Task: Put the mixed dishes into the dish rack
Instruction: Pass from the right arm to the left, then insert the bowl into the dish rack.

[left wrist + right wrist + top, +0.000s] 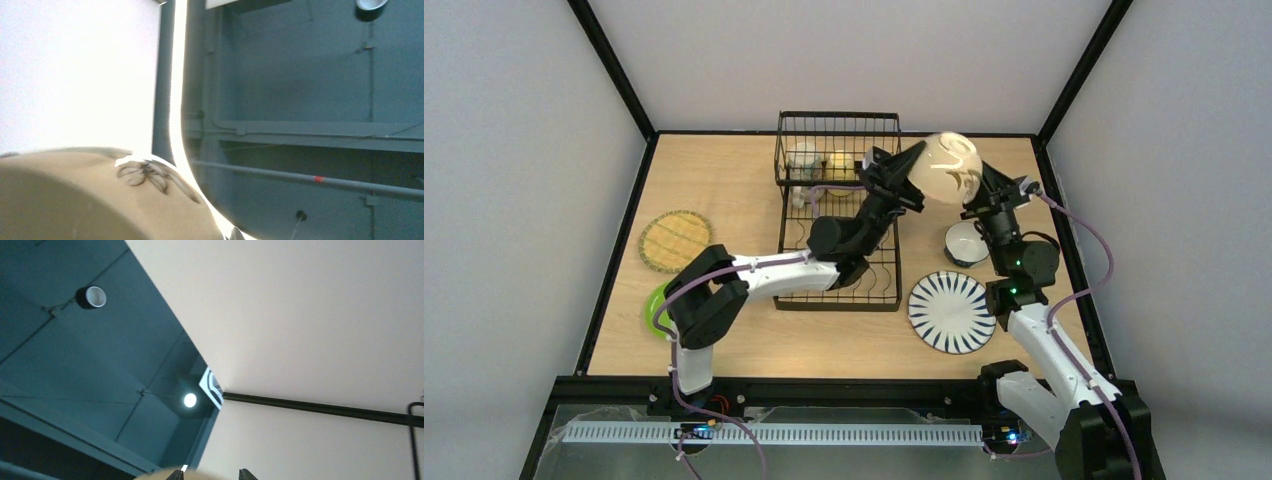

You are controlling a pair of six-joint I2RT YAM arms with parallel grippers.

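A white bowl point(949, 168) with dark leaf marks is held high above the table between both arms. My left gripper point(900, 170) is shut on its left rim; the bowl fills the lower left of the left wrist view point(100, 200). My right gripper point(980, 195) is opening at its right rim; in the right wrist view a beige edge of the bowl point(210, 475) shows between the fingertips point(246, 474). The black wire dish rack point(796, 232) stands below, with a beige mug point(804, 158) and a yellow mug point(839, 165) in its basket.
A blue-white bowl point(966, 243) and the striped white plate point(951, 312) lie right of the rack. The yellow woven plate point(674, 240) and lime-green plate point(654, 312) lie at the left, the green one partly under my left arm.
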